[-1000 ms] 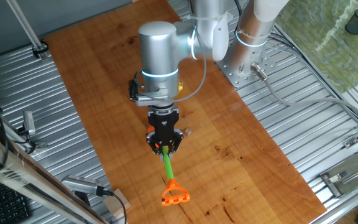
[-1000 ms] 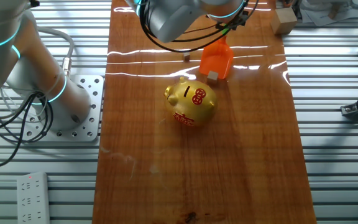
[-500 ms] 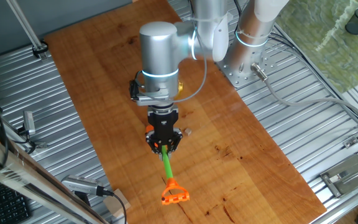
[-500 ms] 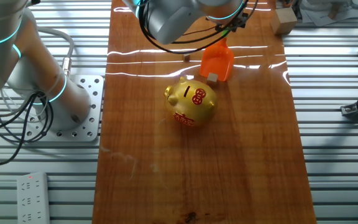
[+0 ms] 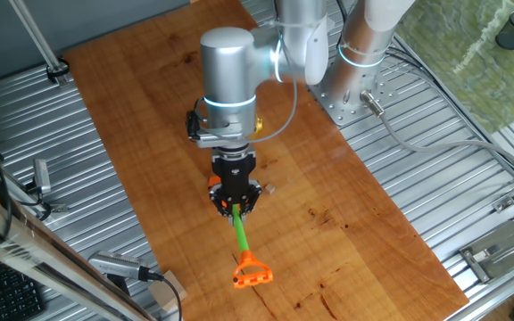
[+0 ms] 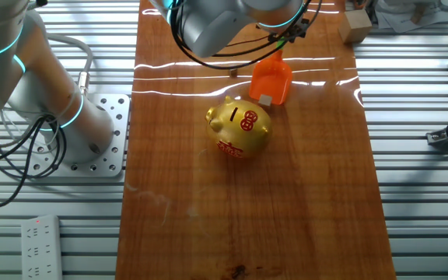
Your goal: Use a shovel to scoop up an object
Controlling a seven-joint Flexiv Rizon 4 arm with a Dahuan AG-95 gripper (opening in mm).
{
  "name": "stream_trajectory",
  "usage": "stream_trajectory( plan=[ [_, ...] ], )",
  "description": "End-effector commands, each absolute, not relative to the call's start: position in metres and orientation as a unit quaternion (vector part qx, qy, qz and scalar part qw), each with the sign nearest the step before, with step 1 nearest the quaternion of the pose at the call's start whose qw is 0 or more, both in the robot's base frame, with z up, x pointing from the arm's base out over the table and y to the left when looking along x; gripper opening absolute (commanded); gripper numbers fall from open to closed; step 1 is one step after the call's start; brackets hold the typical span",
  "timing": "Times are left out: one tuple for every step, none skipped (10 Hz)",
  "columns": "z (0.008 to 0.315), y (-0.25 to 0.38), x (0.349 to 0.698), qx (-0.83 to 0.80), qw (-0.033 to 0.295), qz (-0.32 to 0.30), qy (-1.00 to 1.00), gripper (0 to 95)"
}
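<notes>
The fingers (image 5: pixel 234 206) are clenched on the thin green shaft of the shovel (image 5: pixel 240 236), with the arm pointing down at a slant over the wooden tabletop (image 5: pixel 141 107). From the grip, the shaft runs toward 6 o'clock in one fixed view and ends in the orange D-shaped loop near the tabletop's near edge. In the other fixed view the orange blade (image 6: pixel 271 78) slopes down with its lip toward 6 o'clock. The tiny pale cube (image 6: pixel 265 99) sits right at that lip; it seems to touch the blade's edge, though the view is too coarse to be sure. A gold pig figurine (image 6: pixel 239 127) stands just beside the cube, at about 7 o'clock from it. A smaller brown bit (image 6: pixel 233 73) lies at 9 o'clock from the blade.
</notes>
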State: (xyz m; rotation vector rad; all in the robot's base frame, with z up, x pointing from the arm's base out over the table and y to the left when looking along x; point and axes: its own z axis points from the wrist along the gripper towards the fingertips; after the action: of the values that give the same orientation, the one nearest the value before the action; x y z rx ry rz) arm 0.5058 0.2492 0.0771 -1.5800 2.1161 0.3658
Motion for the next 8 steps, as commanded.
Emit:
stream_trajectory(
  plan=[
    [0.077, 0.247, 0.504, -0.578, 0.234, 0.133, 0.771, 0.0],
    [0.076, 0.246, 0.503, -0.578, 0.234, 0.134, 0.770, 0.0],
    [0.075, 0.245, 0.503, -0.579, 0.235, 0.133, 0.769, 0.0],
    [0.075, 0.243, 0.502, -0.581, 0.235, 0.133, 0.768, 0.0],
    [0.075, 0.241, 0.501, -0.582, 0.235, 0.133, 0.767, 0.0],
    [0.075, 0.240, 0.500, -0.583, 0.235, 0.133, 0.767, 0.0],
    [0.075, 0.238, 0.499, -0.583, 0.235, 0.133, 0.766, 0.0],
    [0.075, 0.236, 0.498, -0.584, 0.234, 0.133, 0.765, 0.0]
  ],
)
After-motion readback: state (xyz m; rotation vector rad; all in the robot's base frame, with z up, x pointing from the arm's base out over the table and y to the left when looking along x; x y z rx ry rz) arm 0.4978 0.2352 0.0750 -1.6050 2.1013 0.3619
